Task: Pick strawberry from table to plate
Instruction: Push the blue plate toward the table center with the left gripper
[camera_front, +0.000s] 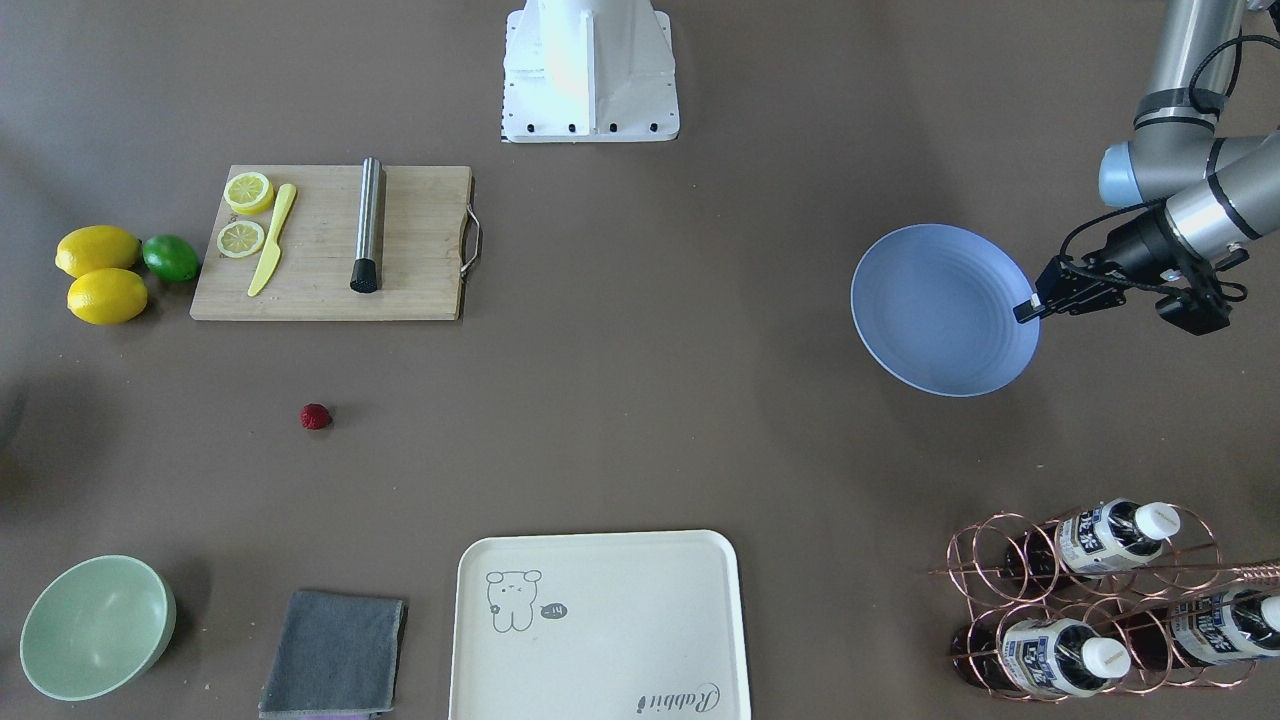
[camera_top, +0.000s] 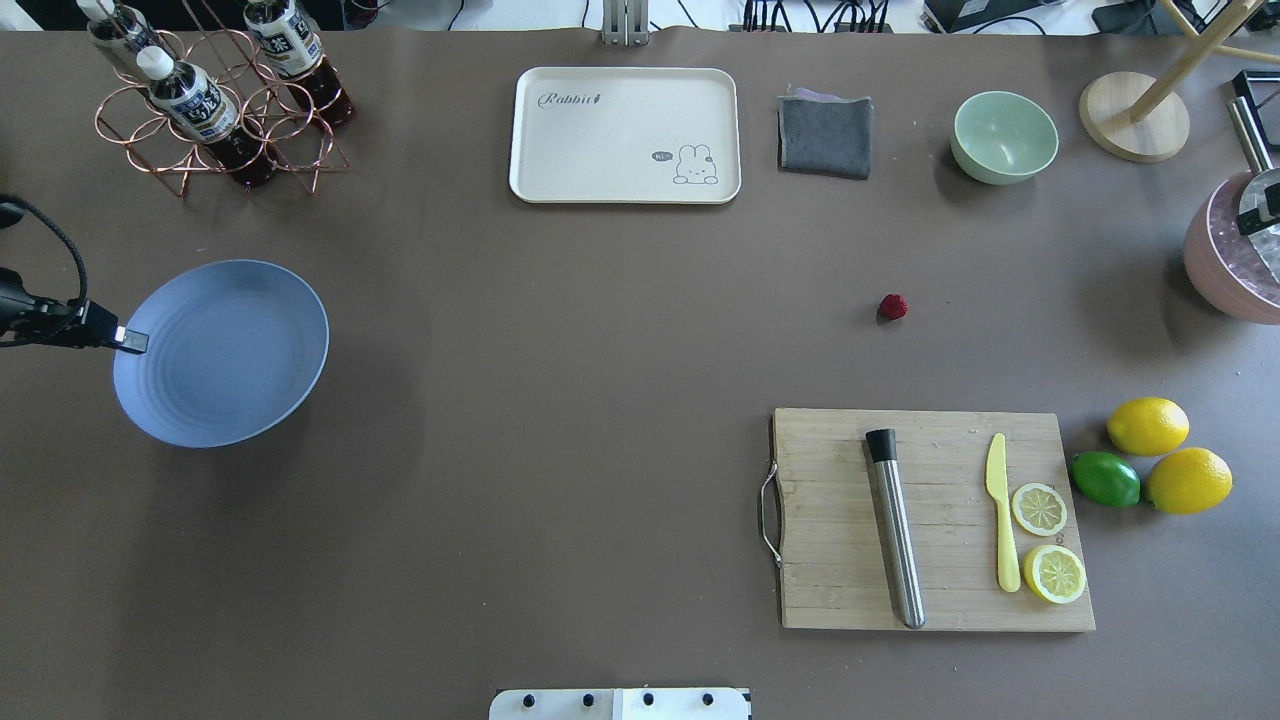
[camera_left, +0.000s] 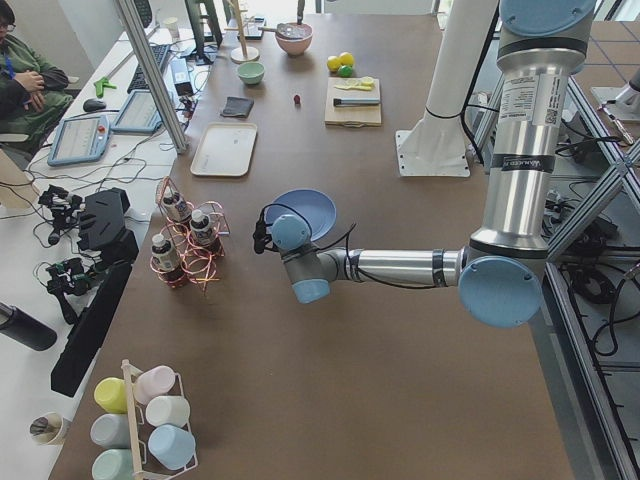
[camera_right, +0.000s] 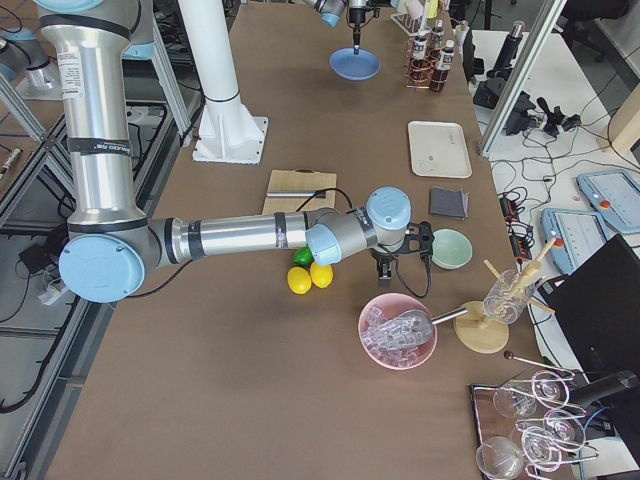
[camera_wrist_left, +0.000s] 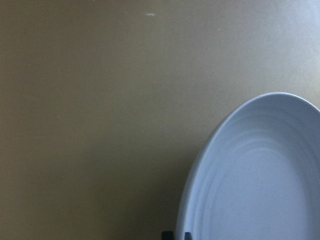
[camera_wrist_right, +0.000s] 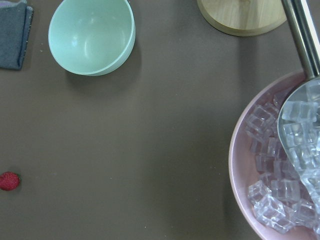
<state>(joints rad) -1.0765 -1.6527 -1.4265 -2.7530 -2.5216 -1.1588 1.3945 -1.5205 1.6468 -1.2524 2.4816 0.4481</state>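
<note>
The strawberry (camera_front: 316, 416) (camera_top: 893, 307) lies alone on the bare table (camera_top: 560, 400), between the cutting board and the green bowl. It also shows at the left edge of the right wrist view as a small red strawberry (camera_wrist_right: 9, 181). My left gripper (camera_front: 1030, 308) (camera_top: 130, 340) is shut on the rim of the blue plate (camera_front: 940, 310) (camera_top: 225, 350), which hangs tilted above the table at the far left, with its shadow below. The plate (camera_wrist_left: 260, 180) is empty. My right gripper (camera_right: 402, 262) hovers near the green bowl and pink ice bowl; it is open and empty.
A bamboo cutting board (camera_top: 930, 520) carries a steel muddler, a yellow knife and lemon slices. Two lemons and a lime (camera_top: 1105, 479) lie beside it. A cream tray (camera_top: 625, 135), grey cloth (camera_top: 825, 135), green bowl (camera_top: 1004, 137), bottle rack (camera_top: 215, 110) and pink ice bowl (camera_top: 1235, 260) line the far side.
</note>
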